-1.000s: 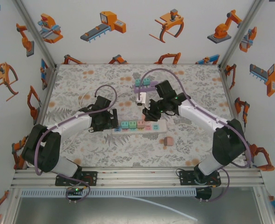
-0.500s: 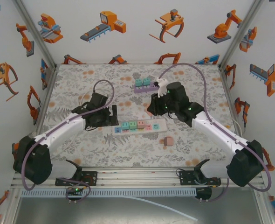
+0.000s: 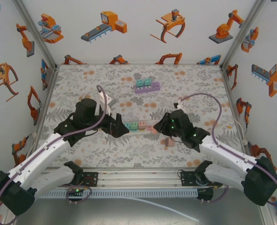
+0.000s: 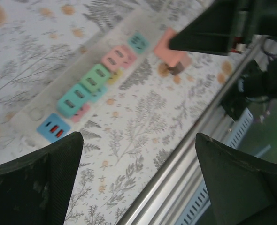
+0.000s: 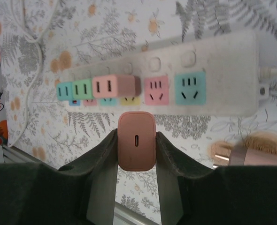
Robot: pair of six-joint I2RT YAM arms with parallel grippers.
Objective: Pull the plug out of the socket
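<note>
Right gripper (image 5: 136, 136) clenched on the pink rounded plastic plug (image 5: 136, 151), held apart from the long off-white power strip (image 5: 227, 51), on its near side. Left gripper (image 4: 138, 138) released wide at the strip's left end, holding nothing. Best next: draw the plug farther from the strip, keeping off the seated pink adapter (image 5: 115, 86), and set it down flat.

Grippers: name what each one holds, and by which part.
The right gripper clamps the pink plug by its two long sides, port face toward the camera. The left gripper is open and holds nothing.
</note>
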